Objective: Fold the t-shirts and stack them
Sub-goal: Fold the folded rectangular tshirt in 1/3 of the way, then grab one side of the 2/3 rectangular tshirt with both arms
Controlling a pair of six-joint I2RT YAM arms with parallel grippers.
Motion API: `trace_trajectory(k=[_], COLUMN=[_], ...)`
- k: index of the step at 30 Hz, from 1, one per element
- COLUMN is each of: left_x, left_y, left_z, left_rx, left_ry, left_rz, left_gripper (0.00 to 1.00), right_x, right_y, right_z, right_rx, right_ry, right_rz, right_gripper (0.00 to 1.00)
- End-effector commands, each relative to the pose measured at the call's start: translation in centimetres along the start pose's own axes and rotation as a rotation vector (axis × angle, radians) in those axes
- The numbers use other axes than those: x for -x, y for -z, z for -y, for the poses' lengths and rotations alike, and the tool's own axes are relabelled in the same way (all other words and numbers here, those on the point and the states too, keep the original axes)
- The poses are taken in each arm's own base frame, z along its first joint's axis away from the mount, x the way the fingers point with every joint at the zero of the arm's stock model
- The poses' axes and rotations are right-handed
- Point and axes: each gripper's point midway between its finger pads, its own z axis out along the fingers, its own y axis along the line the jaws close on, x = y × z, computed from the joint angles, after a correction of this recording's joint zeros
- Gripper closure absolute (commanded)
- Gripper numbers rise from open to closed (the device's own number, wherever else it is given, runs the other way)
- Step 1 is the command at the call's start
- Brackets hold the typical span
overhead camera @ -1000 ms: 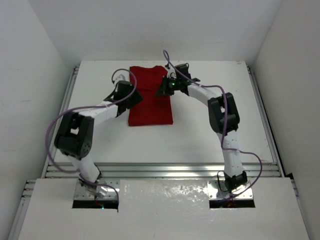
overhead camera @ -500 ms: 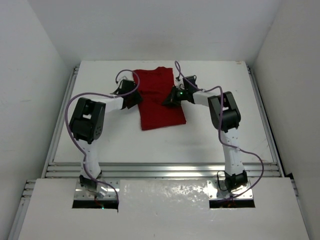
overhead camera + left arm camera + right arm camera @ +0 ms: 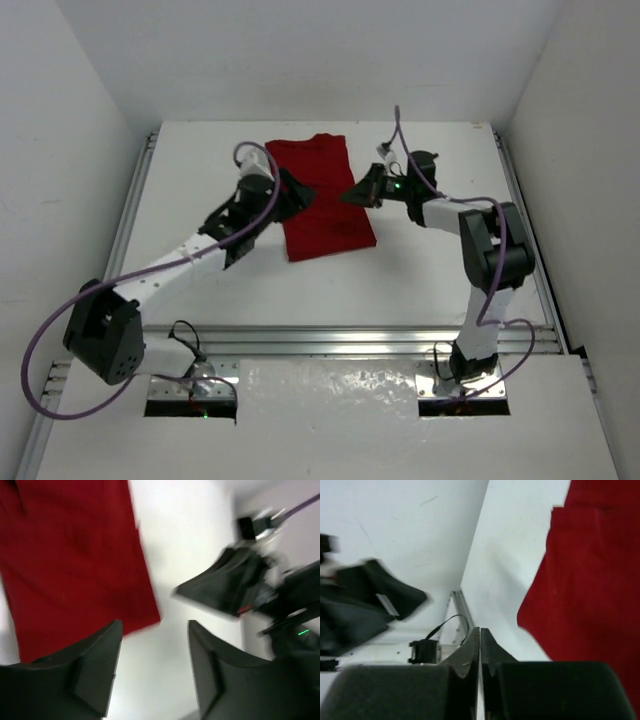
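Folded dark red t-shirt [image 3: 328, 200] flat at 12 o'clock on the white bench [image 3: 430, 270]. Left claw [image 3: 297, 193] at its 9 o'clock edge, right claw [image 3: 350, 194] at its 3 o'clock edge. Shown from the wrists: left fingers apart with nothing between, right fingers pressed together, empty. Against a second ago, shirt shifted toward 3 o'clock, left elbow swung low.

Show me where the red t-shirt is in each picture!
Top external: the red t-shirt lies folded on the far middle of the table.
Left wrist: it fills the upper left of the picture.
Right wrist: it fills the right side of the picture.
Shared landmark: the white table shows right beside the shirt's edge in every view.
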Motion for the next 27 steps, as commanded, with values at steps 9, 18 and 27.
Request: trace_trajectory(k=[9, 18, 27], left_x=[-14.2, -16.3, -15.1], left_y=[-4.9, -4.6, -0.2], left_z=[-8.6, -16.7, -20.6], left_rx=[0.119, 0.439, 0.605], left_ry=[0.036, 0.012, -0.043], left_rz=[-0.323, -0.315, -0.285], left_gripper=[0.85, 0.89, 0.9], right_x=[-8.4, -10.8, -12.5], right_y=[5.2, 6.6, 9.4], right_z=[9.8, 16.9, 10.3], right_rx=[-0.127, -0.481, -0.463], right_ry=[-0.215, -0.352, -0.206], right_rz=[-0.03, -0.048, 0.017], right_gripper=[1.0, 1.0, 1.0])
